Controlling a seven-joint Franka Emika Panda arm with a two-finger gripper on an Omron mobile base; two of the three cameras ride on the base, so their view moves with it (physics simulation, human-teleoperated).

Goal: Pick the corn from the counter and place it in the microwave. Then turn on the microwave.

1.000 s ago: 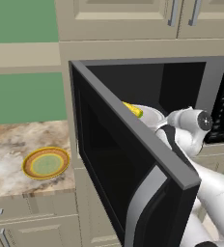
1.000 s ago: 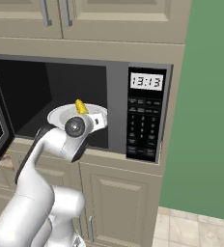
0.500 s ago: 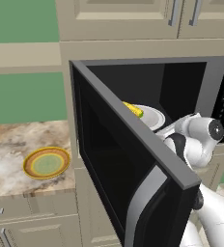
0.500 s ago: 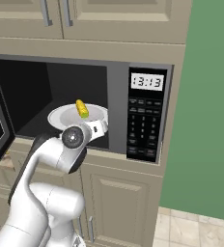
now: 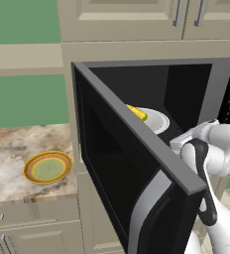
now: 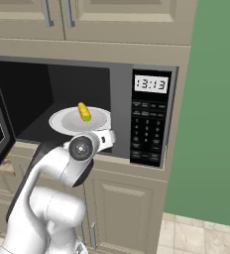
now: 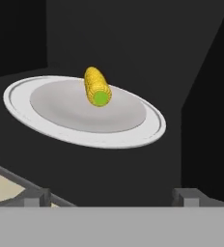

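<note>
With the corn (image 7: 97, 87) lying on the white plate (image 7: 46, 126) inside the microwave (image 6: 122, 89) and our tool (image 7: 111, 197) wide open and empty at six o'clock, we risk swinging the door (image 5: 137, 173) into our own arm.

The corn (image 7: 97, 87) is yellow with a green end, lying on a white plate (image 7: 46, 128) inside the black microwave (image 6: 62, 79). At nine o'clock in the left base view, the tabletop (image 5: 8, 149) is beige-brown marbled, carrying a yellow-rimmed green dish (image 5: 47, 167). The wall (image 6: 211, 99) is green.
</note>
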